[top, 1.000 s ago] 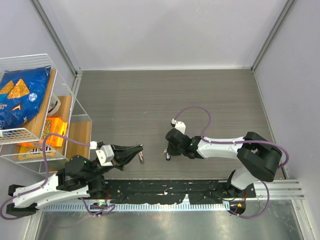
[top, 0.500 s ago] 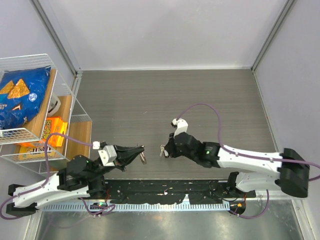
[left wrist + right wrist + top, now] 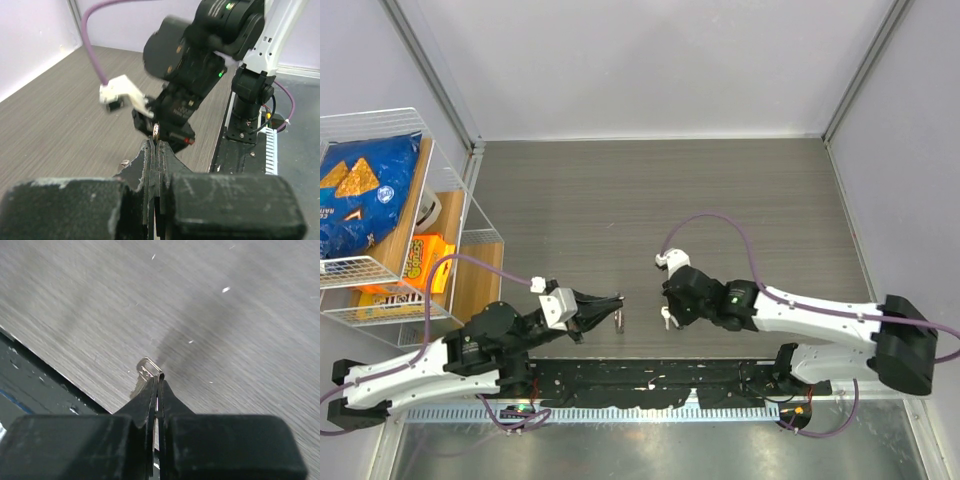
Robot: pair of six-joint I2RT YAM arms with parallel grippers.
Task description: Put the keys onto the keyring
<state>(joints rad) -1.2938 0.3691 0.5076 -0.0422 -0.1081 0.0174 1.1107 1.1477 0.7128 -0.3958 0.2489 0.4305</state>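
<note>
Left hand (image 3: 154, 146) pinching what seems the keyring (image 3: 156, 131), right hand (image 3: 158, 381) pinching a key (image 3: 144, 371): align its hole squarely, approach slowly.

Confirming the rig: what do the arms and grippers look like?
White links and black joints on the left arm and right arm. A purple cable loops to each wrist's white mount. Black, slim tapered fingers on the left gripper and right gripper.

The surface (image 3: 620, 200) is grey with fine streaked wood grain. The left gripper (image 3: 156, 145) and right gripper (image 3: 159, 380) are black. The key (image 3: 145, 371) and keyring (image 3: 156, 131) are silvery. The cables (image 3: 720, 222) are purple. The wire rack (image 3: 380, 125) is white. The chip bag (image 3: 360, 190) is blue with orange triangles.
</note>
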